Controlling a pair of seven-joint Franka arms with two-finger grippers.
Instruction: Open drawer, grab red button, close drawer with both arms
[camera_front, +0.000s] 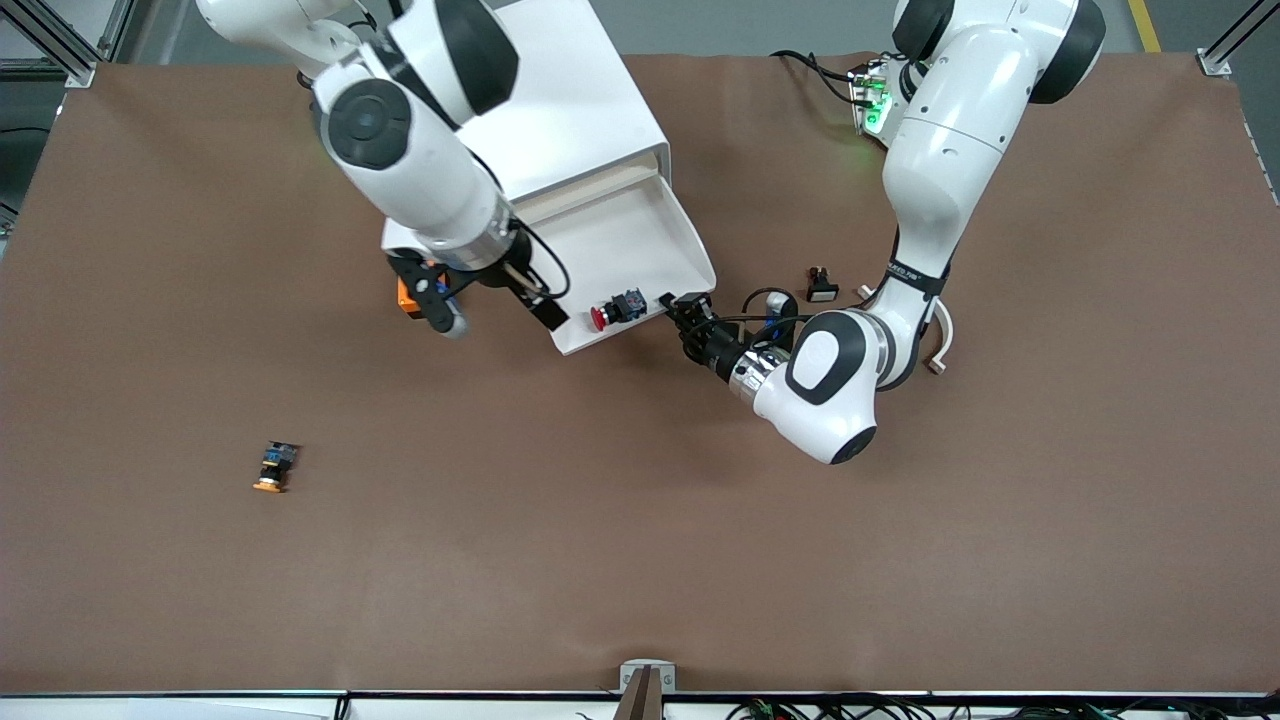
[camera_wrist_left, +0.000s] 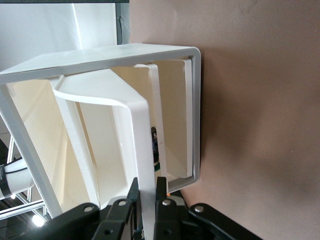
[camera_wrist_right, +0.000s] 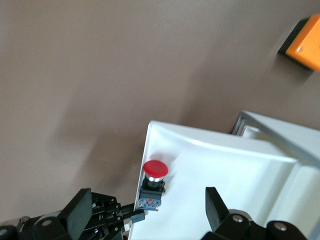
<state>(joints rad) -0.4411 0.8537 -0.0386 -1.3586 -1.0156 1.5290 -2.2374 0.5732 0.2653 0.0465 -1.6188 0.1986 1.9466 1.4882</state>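
Note:
The white drawer (camera_front: 640, 240) is pulled out of the white cabinet (camera_front: 560, 110). The red-capped button (camera_front: 613, 311) lies on its side in the drawer, close to the front lip. My left gripper (camera_front: 672, 303) is shut on that lip; in the left wrist view the fingers (camera_wrist_left: 161, 192) pinch the lip of the drawer (camera_wrist_left: 135, 130). My right gripper (camera_front: 495, 312) is open and empty over the drawer's corner toward the right arm's end. In the right wrist view the button (camera_wrist_right: 152, 182) lies in the drawer (camera_wrist_right: 225, 170) between the open fingers (camera_wrist_right: 214, 200).
An orange cube (camera_front: 408, 293) sits beside the cabinet under the right arm and shows in the right wrist view (camera_wrist_right: 305, 45). An orange-capped button (camera_front: 272, 467) lies nearer the front camera, toward the right arm's end. A small black-and-white part (camera_front: 821, 285) lies by the left arm.

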